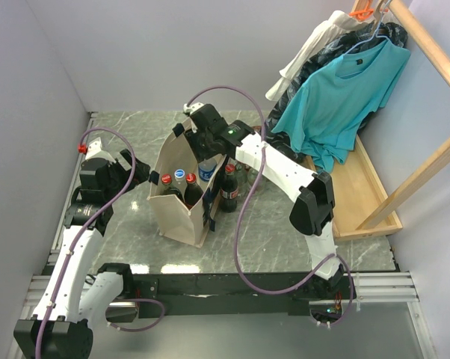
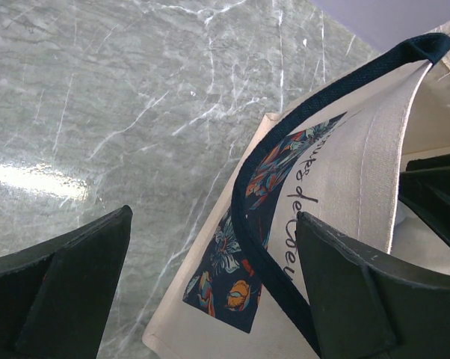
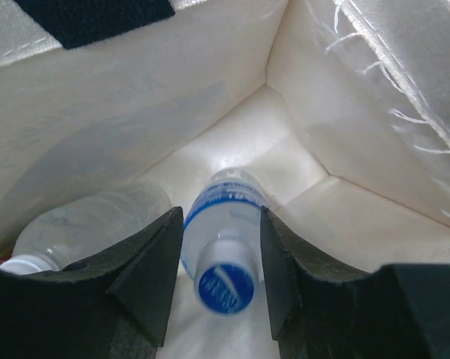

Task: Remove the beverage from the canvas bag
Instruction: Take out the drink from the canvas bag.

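Observation:
The beige canvas bag (image 1: 182, 217) with navy handles stands in the middle of the table, several bottles upright in it. My right gripper (image 1: 204, 142) reaches down into its far end. In the right wrist view the right gripper (image 3: 221, 224) is open, its fingers on either side of a clear water bottle with a blue cap (image 3: 225, 284), a thin gap on each side. A second clear bottle (image 3: 90, 224) leans at the left. My left gripper (image 2: 214, 213) is wide open beside the bag's printed side (image 2: 244, 247), holding nothing.
A dark cola bottle (image 1: 229, 191) stands just right of the bag, with clear bottles (image 1: 245, 176) behind it. A teal shirt (image 1: 344, 97) hangs over a wooden rack base (image 1: 363, 191) at the right. Walls close in left and behind.

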Robot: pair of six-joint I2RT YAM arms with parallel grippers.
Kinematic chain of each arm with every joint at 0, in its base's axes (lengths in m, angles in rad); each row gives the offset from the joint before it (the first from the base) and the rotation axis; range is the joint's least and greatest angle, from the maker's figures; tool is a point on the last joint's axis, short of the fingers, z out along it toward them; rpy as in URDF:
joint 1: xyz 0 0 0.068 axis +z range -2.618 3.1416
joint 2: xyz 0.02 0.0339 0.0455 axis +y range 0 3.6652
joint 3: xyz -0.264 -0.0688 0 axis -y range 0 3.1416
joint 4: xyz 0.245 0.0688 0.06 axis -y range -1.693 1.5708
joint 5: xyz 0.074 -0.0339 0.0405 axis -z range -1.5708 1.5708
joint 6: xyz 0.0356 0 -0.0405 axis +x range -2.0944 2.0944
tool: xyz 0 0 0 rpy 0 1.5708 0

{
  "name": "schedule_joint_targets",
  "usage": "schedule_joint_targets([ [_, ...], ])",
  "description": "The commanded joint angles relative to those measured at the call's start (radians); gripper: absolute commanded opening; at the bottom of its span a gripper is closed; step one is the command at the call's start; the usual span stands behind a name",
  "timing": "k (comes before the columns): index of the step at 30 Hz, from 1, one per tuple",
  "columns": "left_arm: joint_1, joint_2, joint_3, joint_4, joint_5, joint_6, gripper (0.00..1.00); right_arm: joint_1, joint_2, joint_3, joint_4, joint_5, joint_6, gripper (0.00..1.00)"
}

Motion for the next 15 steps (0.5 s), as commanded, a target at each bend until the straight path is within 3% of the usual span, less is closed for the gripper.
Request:
schedule_joint_targets([
  [1, 0.005, -0.017, 0.017, 0.02, -0.002, 0.012, 0.96, -0.004, 0.01, 0.046, 0.039, 0.006, -0.006, 0.53],
  [15, 0.005, -0.016, 0.014, 0.022, 0.005, 0.012, 0.96, -0.006, -0.048, -0.023, 0.013, 0.049, 0.018, 0.53],
])
